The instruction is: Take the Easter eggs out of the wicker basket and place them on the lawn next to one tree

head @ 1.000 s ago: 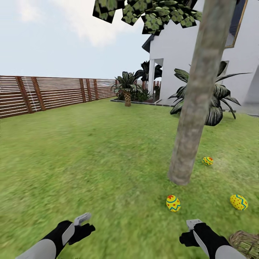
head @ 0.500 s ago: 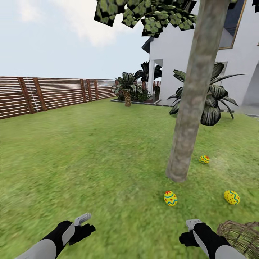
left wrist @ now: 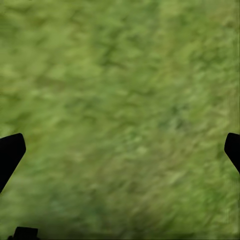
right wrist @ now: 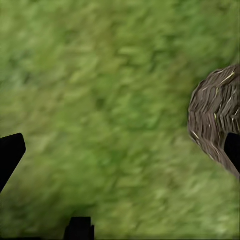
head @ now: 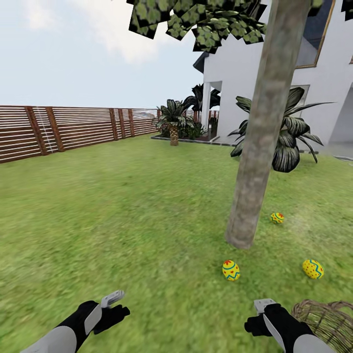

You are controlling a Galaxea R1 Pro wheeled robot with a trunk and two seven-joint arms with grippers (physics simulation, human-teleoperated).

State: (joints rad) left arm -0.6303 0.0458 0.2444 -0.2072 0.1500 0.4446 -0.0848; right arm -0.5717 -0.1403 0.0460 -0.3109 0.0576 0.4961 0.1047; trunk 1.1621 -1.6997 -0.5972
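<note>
The left claw hangs low over the lawn, its black fingertips spread wide at the two edges of the left wrist view with nothing but blurred, mottled green grass between them. The right claw hangs the same way, also spread and empty; in the right wrist view one dark fingertip sits at each edge, and the rounded, tightly woven brown wall of the wicker basket bulges in beside one of them, a detail the left wrist view lacks. From the head view the wicker basket stands just beside the right forearm at the lower right, its open rim and coarse weave visible, though its inside cannot be read. Beyond the claws, three Easter eggs lie on the grass around the foot of the tree, whose thick, straight trunk is mottled grey-brown: the nearest egg in front of the trunk, a second egg off to the right near the basket, and a third egg just behind the trunk's right side. All are glossy yellow ovals with zigzag bands. Farther out stand a brown horizontal-slat fence, a short palm, a broad-leafed dark plant and the smooth white house.
</note>
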